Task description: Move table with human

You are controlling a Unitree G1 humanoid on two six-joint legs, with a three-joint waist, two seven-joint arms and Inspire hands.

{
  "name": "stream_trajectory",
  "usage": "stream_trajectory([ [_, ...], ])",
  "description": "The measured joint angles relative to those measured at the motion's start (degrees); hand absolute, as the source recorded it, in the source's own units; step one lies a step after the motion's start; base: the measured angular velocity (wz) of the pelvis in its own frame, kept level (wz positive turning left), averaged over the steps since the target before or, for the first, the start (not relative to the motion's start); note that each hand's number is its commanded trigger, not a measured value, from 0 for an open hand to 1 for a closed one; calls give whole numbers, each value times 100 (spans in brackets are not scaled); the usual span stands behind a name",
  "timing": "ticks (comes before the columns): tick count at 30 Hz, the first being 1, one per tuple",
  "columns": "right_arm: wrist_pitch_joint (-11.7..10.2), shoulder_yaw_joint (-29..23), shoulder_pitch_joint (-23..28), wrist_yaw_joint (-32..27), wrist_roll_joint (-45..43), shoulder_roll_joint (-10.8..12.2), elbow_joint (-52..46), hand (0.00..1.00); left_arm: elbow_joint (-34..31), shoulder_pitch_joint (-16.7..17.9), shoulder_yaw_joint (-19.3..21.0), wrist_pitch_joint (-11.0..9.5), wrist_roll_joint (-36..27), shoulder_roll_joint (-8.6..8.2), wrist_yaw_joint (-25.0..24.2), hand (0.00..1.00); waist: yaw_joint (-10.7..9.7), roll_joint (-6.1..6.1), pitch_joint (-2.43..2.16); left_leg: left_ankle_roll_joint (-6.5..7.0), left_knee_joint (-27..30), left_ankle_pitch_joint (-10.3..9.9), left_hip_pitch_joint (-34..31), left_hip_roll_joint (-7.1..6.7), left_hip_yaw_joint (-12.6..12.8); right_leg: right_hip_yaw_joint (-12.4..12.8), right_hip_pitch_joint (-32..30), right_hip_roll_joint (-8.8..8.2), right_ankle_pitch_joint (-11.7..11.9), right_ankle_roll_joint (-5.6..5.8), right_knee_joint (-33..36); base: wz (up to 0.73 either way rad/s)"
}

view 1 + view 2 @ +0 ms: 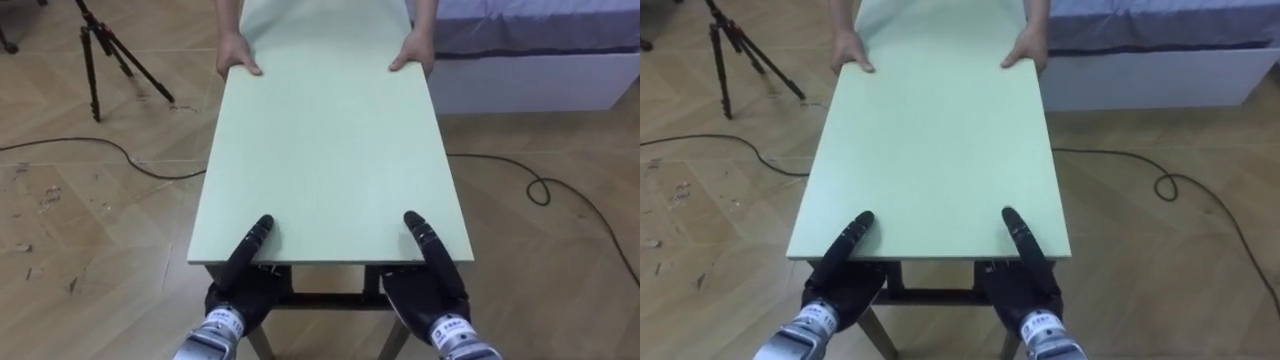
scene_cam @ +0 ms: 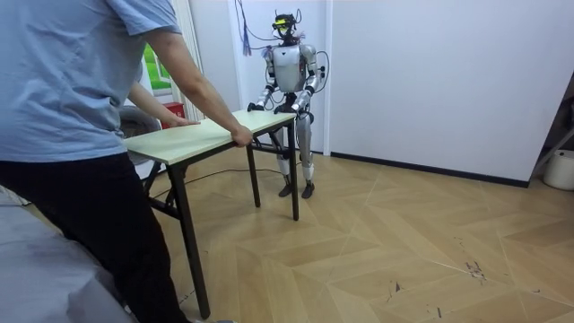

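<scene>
**Worktop between me and a person**

Worktop (image 1: pixel 330 150), pale green and rectangular, stretches away from me with its short near edge right under my head. It sits level on dark legs, and a dark crossbar shows beneath the near edge, between my wrists.

My left hand (image 1: pixel 238 292) is at the near edge, close to the near left corner. My right hand (image 1: pixel 432 290) is at the same edge, close to the near right corner. Each hand lays one straight dark digit flat on the top surface, pointing toward the far edge, while the palm sits just below the edge. The rest of each hand goes under the board, so I cannot tell whether my fingers are grasping it or only resting against it.

At the far edge a person's hand (image 1: pixel 238 55) lies over the far left corner and a second hand (image 1: pixel 412 52) over the far right corner.

In the room view I stand upright at one short end, close to a white wall. The person (image 2: pixel 81 108), in a light blue shirt and dark trousers, leans in at the other end with both arms stretched out to the board.

A black tripod (image 1: pixel 105 50) stands on the parquet floor (image 1: pixel 90 230) beyond the far left corner. A bed (image 1: pixel 530 70) with a white frame lies beyond the far right corner.
</scene>
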Motion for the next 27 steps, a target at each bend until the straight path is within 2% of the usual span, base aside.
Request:
stream_trajectory([
  [3,-101,40,0,-52,-21,13,0,100,-7,4,-7,12,21,-12,10,100,9,-2,-1,0,-1,0,3,-2,0,-1,6,-2,0,0,-2,0],
  [21,-102,18,-27,-113,-104,25,-28,100,-100,15,22,-37,459,-56,115,100,-11,-4,-5,2,2,1,-5,-11,12,-11,17,-17,5,6,0,0],
  [27,-70,-38,-23,-151,-153,-29,-538,100,-807,318,23,5,739,-77,118,100,-28,-14,-11,2,-2,1,31,-1,86,24,25,-7,4,5,55,-7],
])
